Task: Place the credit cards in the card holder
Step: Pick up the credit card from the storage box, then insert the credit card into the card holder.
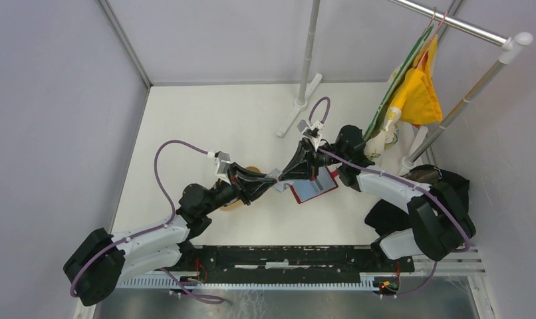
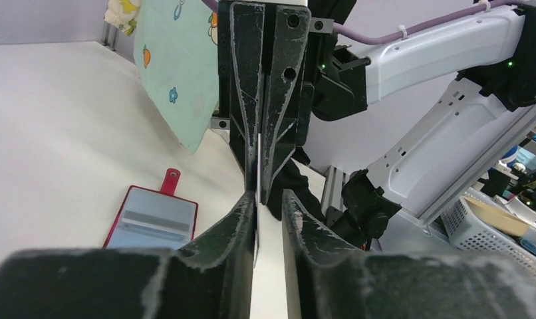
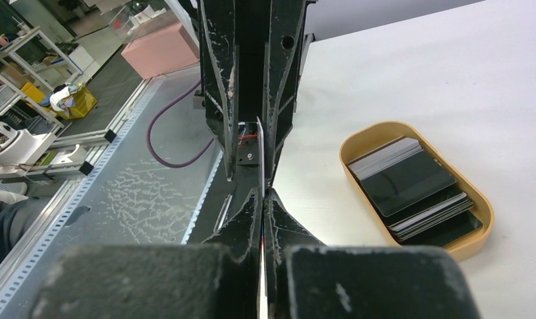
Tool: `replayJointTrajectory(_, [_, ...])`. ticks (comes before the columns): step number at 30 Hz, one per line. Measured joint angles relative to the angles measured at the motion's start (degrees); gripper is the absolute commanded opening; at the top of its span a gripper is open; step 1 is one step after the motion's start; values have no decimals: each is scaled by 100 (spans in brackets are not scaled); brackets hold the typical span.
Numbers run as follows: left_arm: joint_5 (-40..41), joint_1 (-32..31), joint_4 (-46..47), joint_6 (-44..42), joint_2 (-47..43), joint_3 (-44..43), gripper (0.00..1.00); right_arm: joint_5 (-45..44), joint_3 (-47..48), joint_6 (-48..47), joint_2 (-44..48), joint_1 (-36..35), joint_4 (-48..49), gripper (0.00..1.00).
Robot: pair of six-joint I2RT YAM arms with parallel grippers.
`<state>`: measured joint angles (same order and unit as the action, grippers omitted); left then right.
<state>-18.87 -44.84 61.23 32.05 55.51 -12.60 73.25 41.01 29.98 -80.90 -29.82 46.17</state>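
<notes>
The red card holder (image 1: pixel 313 188) lies open on the white table and shows its grey-blue pockets; it also appears in the left wrist view (image 2: pixel 152 219). My two grippers meet tip to tip above the table, just left of the holder. My right gripper (image 3: pixel 262 194) is shut on a thin pale credit card (image 3: pixel 260 149), which I see edge-on. My left gripper (image 2: pixel 268 196) has its fingers apart around the other end of that card (image 2: pixel 258 166), which rests against its left finger. More black and pale cards (image 3: pixel 411 183) are stacked in the oval tan tray (image 3: pixel 481 209).
A metal rack (image 1: pixel 308 53) stands at the back, with a yellow cloth (image 1: pixel 418 96) and a pale green printed cloth (image 2: pixel 179 66) hanging on it. Dark fabric (image 1: pixel 445 179) lies by the right arm. A white basket (image 2: pixel 498 219) sits off the table.
</notes>
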Motion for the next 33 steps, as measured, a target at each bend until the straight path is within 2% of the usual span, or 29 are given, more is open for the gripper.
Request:
replayJointTrajectory(2, [33,-2,-184,-2,-142,-20,3,24,0,-79,0,-2,-81,0])
replayJointTrajectory(3, [50,-2,-289,-11,-188,-28,2,37,2,-118,7,-7,-111,0])
replayJointTrajectory(4, [70,0,-372,-11,-214,-35,2,50,4,-162,11,-7,-144,4])
replayJointTrajectory(5, [85,0,-472,-13,-245,-50,2,48,11,-212,17,-7,-199,13])
replayJointTrajectory(9, [155,-2,-796,-11,-341,-105,2,46,96,-601,24,-4,-662,38])
replayJointTrajectory(11, [269,-2,-1008,-7,-415,-140,2,-4,332,-1327,28,4,-1475,44])
replayJointTrajectory(13, [459,-2,-1346,0,-529,-208,2,-232,811,-2468,28,9,-2771,48])
replayJointTrajectory(17, [903,13,-1991,149,-616,-334,2,-1182,1600,-4374,116,11,-4621,50])
replayJointTrajectory(22, [1045,13,-2267,614,-214,-372,2,-2697,1751,-5814,413,122,-5788,50])
replayJointTrajectory(27, [931,15,-2291,1001,675,-682,2,-3901,1746,-6623,435,267,-6415,49])
replayJointTrajectory(33, [732,13,-1803,1497,1759,-999,2,-4527,1679,-7086,385,365,-6966,44])
